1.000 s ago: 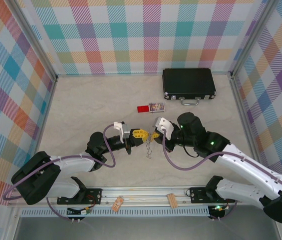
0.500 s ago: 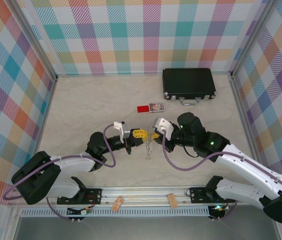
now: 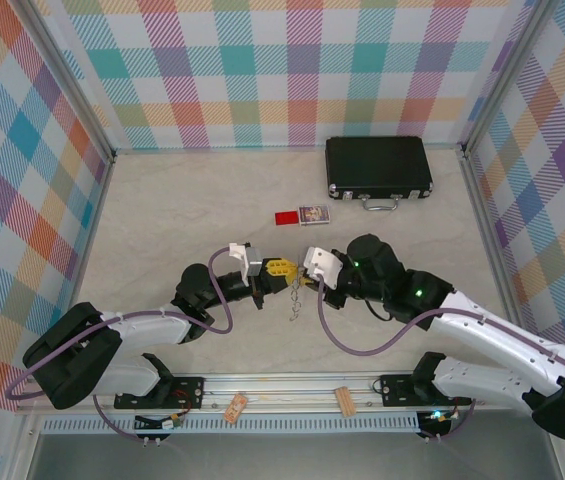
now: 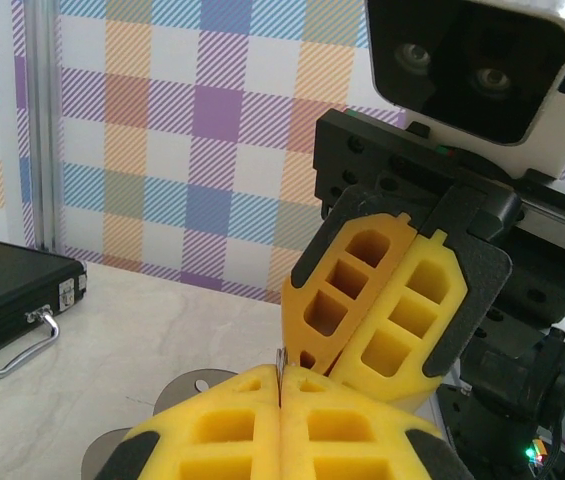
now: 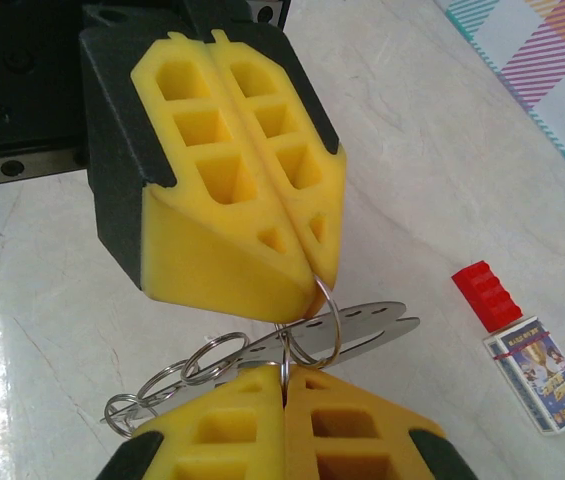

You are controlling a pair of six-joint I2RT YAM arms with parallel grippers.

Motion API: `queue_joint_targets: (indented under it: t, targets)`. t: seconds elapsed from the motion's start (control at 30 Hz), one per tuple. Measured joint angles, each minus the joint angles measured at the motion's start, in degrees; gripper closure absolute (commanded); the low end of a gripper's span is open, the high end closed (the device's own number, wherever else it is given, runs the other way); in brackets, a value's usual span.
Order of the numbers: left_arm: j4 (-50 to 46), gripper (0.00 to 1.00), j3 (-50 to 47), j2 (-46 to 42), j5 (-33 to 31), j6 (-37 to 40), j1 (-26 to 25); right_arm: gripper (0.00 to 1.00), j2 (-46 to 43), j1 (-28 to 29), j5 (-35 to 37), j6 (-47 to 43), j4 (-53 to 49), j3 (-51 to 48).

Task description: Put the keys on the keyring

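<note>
The two grippers meet tip to tip near the middle of the table, a little toward its near edge. The left gripper reaches in from the left and the right gripper from the right.

In the right wrist view, the left gripper's yellow pads are pressed flat together. The keyring, a round loop of silver wire, comes out from between their tips, so that gripper is clamped on it. A key, a flat silver blade with a row of small holes, lies crosswise just behind the loop. I cannot tell whether it is threaded onto the loop. A chain of small rings trails off the blade's left end. From above, the chain runs from the meeting point toward the near edge.

The right gripper's pads are also pressed together, directly under the loop. A thin metal edge shows in the seam between them, and I cannot tell whether it belongs to the ring or the key.

A red block and a small printed box lie side by side farther back. A black case sits by the far wall, to the right.
</note>
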Motion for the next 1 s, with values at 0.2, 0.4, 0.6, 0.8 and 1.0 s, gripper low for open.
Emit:
queue_joint_targets:
  t: [0.2,0.4,0.6,0.8,1.0]
  targets:
    - [0.00,1.00,0.00,0.00,-0.74,-0.87,0.00,0.92,0.24,0.61,1.73,-0.42,0.83,-0.15]
    - [0.50,1.00,0.00,-0.02,-1.99,-1.44,0.00,0.72,-0.17,1.01,2.91,1.07,1.31,-1.18]
    - [1.18,1.00,0.13,-0.02,-3.41,-1.46,0.02,0.67,-5.73,0.98,5.75,5.44,3.82,-5.57]
    - [1.40,1.00,1.33,0.55,-5.09,-1.92,0.02,0.69,-11.26,-2.10,5.64,15.06,8.55,-8.28]
    - [1.60,1.00,3.89,2.49,-6.67,-3.74,0.02,0.63,-11.52,-13.29,-5.92,27.63,17.62,-11.32]
